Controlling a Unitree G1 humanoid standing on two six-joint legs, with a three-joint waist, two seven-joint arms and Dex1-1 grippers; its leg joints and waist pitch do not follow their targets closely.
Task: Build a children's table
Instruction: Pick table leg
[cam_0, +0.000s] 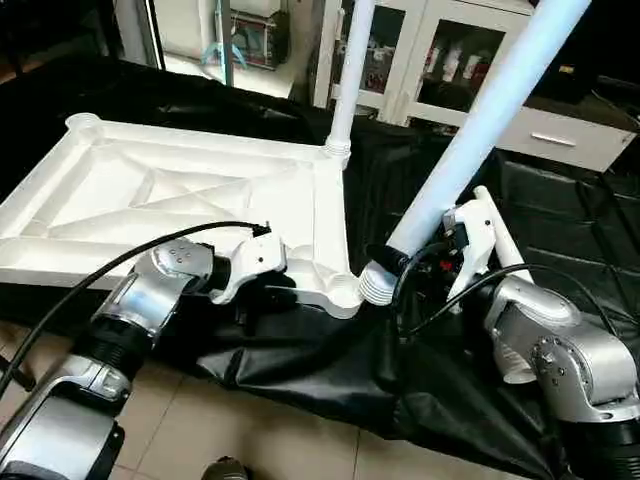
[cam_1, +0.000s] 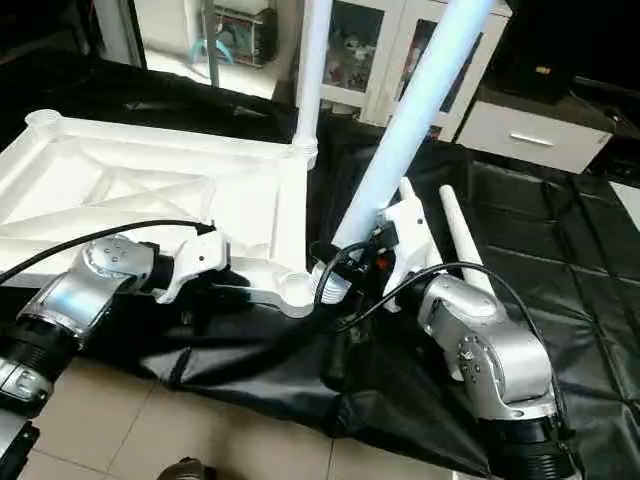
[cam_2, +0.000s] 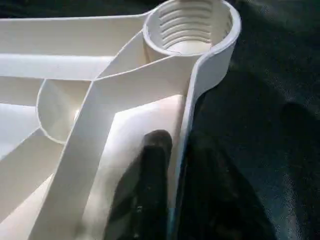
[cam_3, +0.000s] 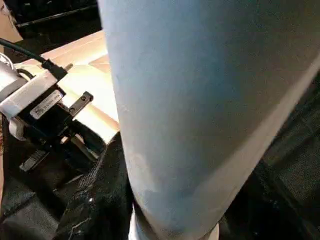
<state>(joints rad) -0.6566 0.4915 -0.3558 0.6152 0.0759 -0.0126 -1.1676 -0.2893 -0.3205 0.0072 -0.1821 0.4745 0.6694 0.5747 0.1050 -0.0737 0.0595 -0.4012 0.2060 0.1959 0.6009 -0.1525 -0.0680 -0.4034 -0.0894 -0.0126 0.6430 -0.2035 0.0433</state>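
while the white table top (cam_0: 190, 200) lies upside down on the black sheet (cam_0: 300, 370), the left gripper (cam_0: 262, 295) sits at its near rim and one leg (cam_0: 345, 80) stands in the far corner socket. in the left wrist view, the jaws are clamped on this rim beside the empty socket (cam_2: 190, 25). in the right wrist view, the right gripper (cam_0: 440, 255) holds a tilted leg (cam_3: 200, 110), jaws closed around it.

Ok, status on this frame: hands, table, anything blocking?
Left hand astride the table top edge wall. Right hand holding a tilted leg, threaded end beside the empty near corner socket. One leg already standing. Nothing blocking.
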